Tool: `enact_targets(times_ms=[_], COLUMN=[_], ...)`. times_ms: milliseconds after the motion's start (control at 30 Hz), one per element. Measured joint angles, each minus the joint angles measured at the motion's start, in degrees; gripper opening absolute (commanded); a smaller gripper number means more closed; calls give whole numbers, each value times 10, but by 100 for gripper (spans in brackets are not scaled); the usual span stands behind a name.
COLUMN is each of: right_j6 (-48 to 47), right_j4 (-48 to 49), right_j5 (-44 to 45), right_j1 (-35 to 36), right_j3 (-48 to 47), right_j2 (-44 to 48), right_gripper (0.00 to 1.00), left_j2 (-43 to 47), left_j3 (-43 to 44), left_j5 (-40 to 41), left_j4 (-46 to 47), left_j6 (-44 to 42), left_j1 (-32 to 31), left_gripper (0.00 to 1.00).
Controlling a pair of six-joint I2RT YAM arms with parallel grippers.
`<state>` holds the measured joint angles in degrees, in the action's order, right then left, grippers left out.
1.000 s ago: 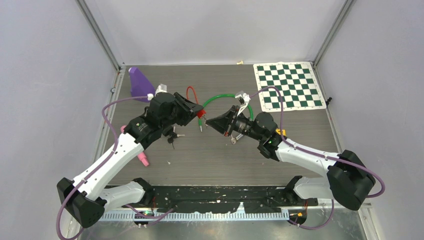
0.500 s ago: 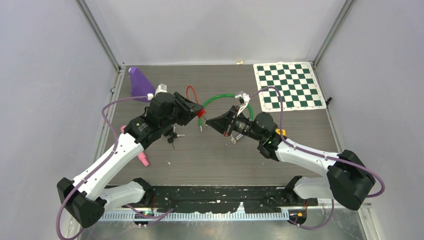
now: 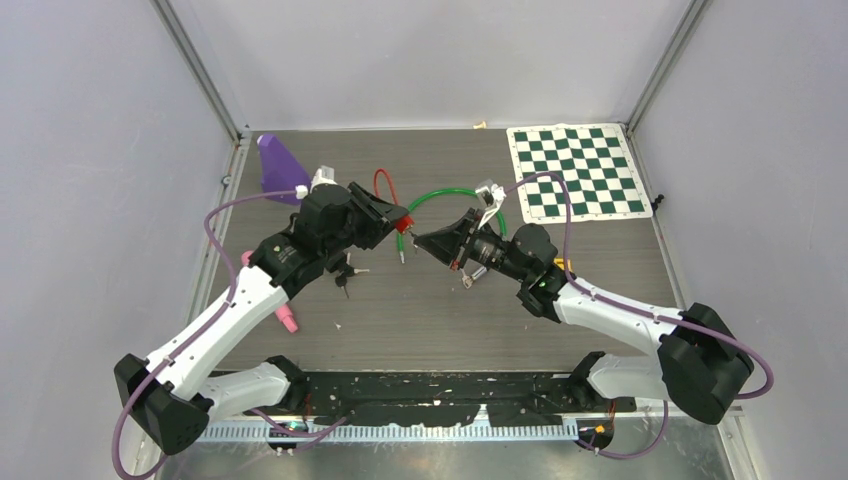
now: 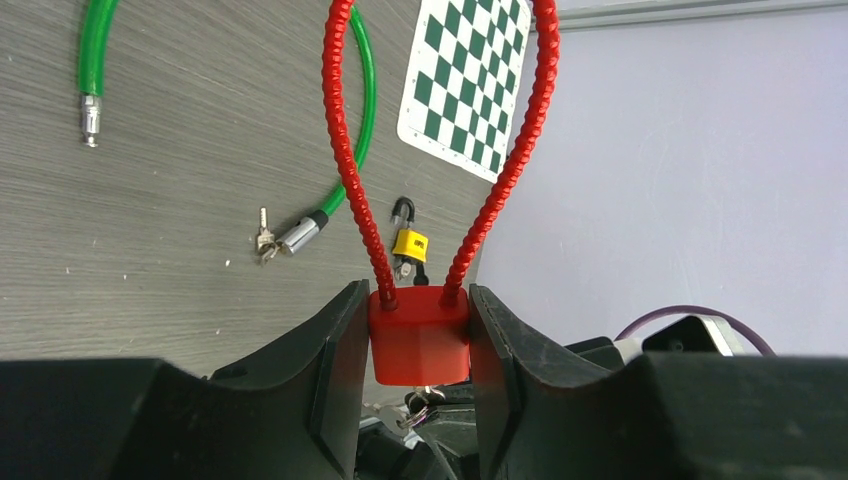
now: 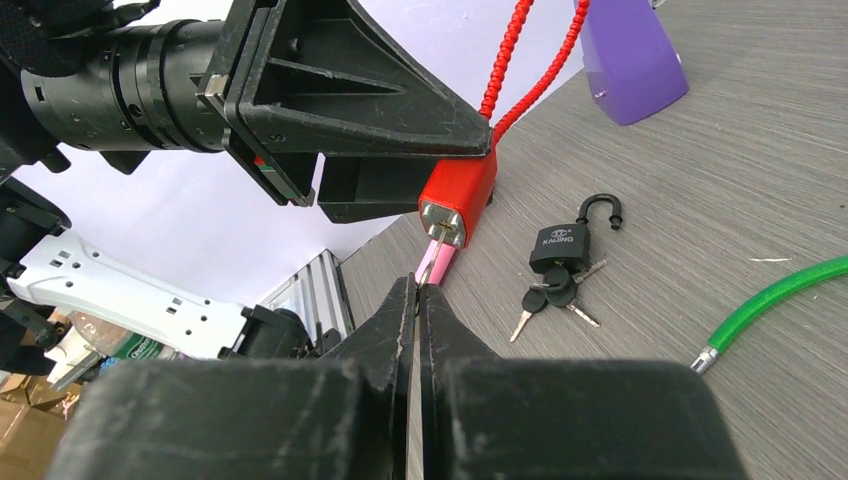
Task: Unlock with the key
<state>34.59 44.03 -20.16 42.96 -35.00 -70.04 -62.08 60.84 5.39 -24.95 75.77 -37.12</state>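
My left gripper [image 4: 418, 296] is shut on the body of a red padlock [image 4: 420, 338], whose red ribbed cable shackle [image 4: 345, 150] loops away from it. The lock is held above the table, keyhole end facing my right gripper [image 5: 417, 284]. That gripper is shut on a thin silver key [image 5: 426, 268], whose tip reaches the keyhole face of the red padlock [image 5: 457, 196]. From above, the left gripper [image 3: 392, 216] and right gripper [image 3: 421, 240] meet nose to nose at the red padlock [image 3: 404, 227]. How deep the key sits is hidden.
A black padlock with a key bunch [image 5: 558, 250] lies open on the table under the left arm. A green cable [image 3: 440, 195], a purple wedge [image 3: 278, 162], a checkerboard mat [image 3: 577, 170], a yellow padlock [image 4: 411, 245] and a pink object [image 3: 285, 318] lie around.
The right arm has shifted very slightly to the right, with the key still at the red padlock. The left arm and its hold have not changed.
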Motion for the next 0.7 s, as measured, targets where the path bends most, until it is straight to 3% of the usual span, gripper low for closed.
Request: enact_targets(times_ms=[700], right_j6=[1], right_j4=[17], right_j5=[2], right_j1=[-3], right_j3=[14], right_j2=[0], right_gripper=[5], left_j2=[-11], left_j3=[0], left_j5=[6], left_j4=[3], left_j6=[-2], left_j1=[-7], left_gripper=[0])
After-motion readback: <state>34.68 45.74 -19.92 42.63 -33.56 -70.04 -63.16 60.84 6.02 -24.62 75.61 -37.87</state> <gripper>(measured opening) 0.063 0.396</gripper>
